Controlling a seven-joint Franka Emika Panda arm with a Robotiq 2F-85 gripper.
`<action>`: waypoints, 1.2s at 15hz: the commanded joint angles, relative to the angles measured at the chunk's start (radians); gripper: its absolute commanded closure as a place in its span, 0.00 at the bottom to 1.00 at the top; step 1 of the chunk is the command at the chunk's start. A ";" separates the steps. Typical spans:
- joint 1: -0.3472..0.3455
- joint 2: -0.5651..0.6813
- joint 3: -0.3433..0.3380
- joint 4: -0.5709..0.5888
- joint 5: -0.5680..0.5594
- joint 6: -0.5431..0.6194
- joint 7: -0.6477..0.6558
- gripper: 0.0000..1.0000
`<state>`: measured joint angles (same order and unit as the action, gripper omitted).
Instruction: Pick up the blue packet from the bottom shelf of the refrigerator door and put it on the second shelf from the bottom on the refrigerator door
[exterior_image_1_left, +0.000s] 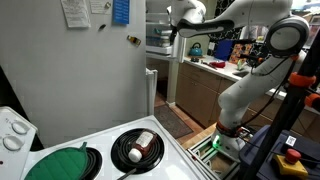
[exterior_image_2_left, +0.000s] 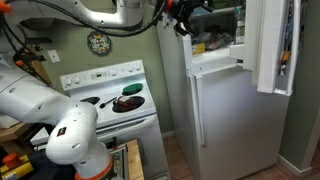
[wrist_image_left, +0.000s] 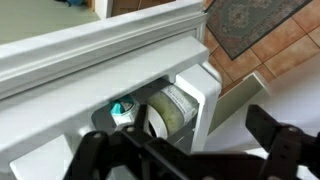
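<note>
Claw (wrist_image_left: 185, 155) sits bottom centre of the wrist view, fingers apart w/ nothing between them. In an exterior view it hangs top centre (exterior_image_2_left: 178, 18), up by the refrigerator (exterior_image_2_left: 215, 110) opening. The refrigerator door (exterior_image_2_left: 272, 50) stands open at far right, well apart from it. Blue packet: can't make it out in any view. Wrist view shows only a white ledge (wrist_image_left: 110, 45) w/ a jar (wrist_image_left: 172, 110) and a teal-capped bottle (wrist_image_left: 122, 108) beneath. Judgement: approach step, no grasp yet. Next move needs the claw to swing over to the door, drop to the bottom shelf, and find the packet before closing.
</note>
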<state>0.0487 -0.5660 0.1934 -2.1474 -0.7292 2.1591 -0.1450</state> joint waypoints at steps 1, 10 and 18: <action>-0.016 0.056 -0.015 0.000 -0.193 0.138 -0.011 0.00; -0.023 0.152 -0.048 0.003 -0.540 0.293 0.169 0.04; -0.008 0.203 -0.056 0.021 -0.744 0.392 0.374 0.20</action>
<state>0.0291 -0.3895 0.1526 -2.1455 -1.3811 2.5111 0.1514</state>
